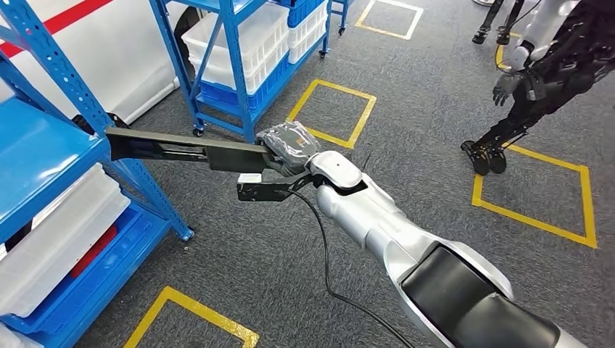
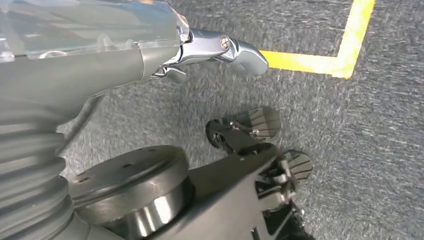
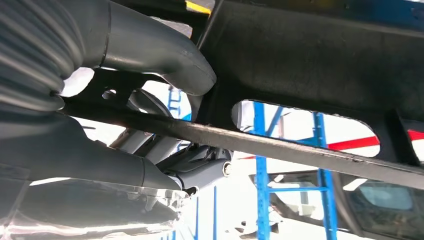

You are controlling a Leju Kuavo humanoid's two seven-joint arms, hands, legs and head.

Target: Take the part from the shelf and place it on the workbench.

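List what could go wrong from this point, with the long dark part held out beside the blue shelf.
1. The right hand grips the long dark part at one end, so the far end may sag or twist in the grip.
2. That far end sits close to the blue shelf upright; turning away could knock it.
3. A black cable hangs from the wrist and might snag as the arm swings.

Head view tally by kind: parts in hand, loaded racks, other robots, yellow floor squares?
Dark part held by the right hand: 1
Blue racks with white crates: 2
Other robot: 1
Yellow floor squares: 4, some cut off
Total: 8
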